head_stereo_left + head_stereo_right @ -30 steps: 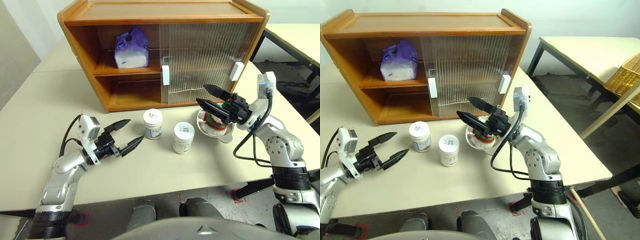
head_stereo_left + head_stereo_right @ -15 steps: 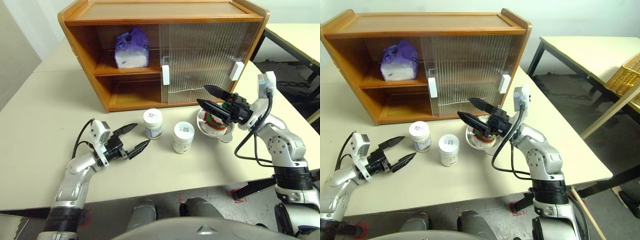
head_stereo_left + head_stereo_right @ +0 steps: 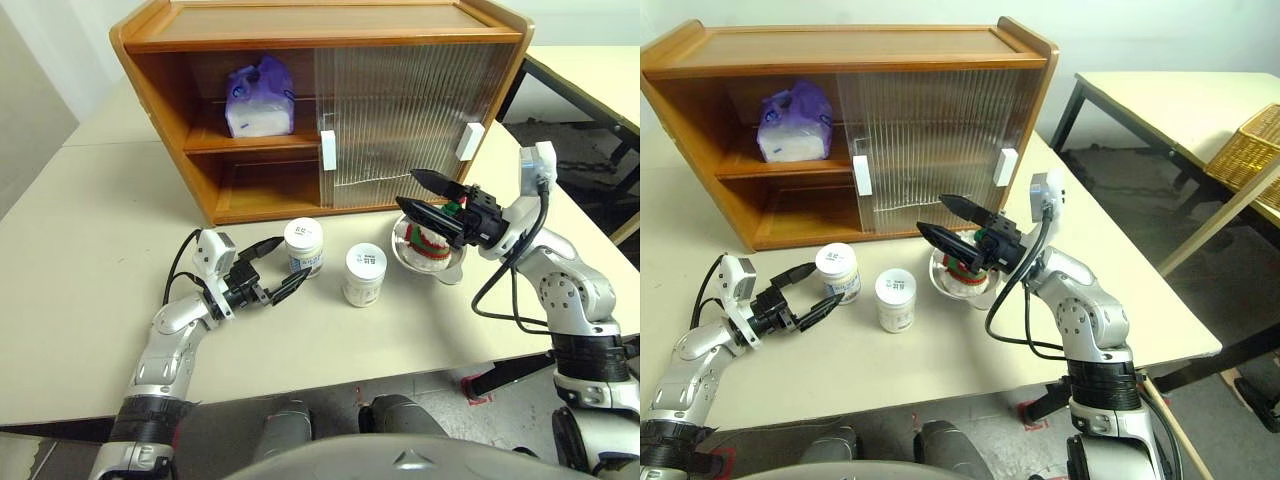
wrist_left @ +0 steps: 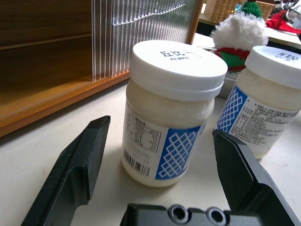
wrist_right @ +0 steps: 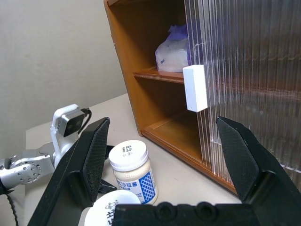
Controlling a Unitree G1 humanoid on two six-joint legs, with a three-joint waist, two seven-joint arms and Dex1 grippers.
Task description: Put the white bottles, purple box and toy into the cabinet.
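The left claw point(image 3: 268, 282) is sliding in from the lower left, jaws wide, now flanking the nearer bottle point(image 3: 304, 246) without touching. The second bottle point(image 3: 364, 274) is waiting mid-frame on the worktop point(image 3: 80, 240). The right claw point(image 3: 425, 196) is hovering wide over the toy point(image 3: 432, 241); the purple box point(image 3: 259, 96) is sitting in the cabinet point(image 3: 320, 25), upper left.

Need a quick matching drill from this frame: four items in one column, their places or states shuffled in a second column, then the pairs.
Items
1. purple box
2. toy
3. left claw
4. right claw

Places or states
A. open, above the toy
B. on the cabinet's upper shelf
C. open, its fingers on either side of a white bottle
D. in the steel bowl on the table

Pairs: 1-B, 2-D, 3-C, 4-A
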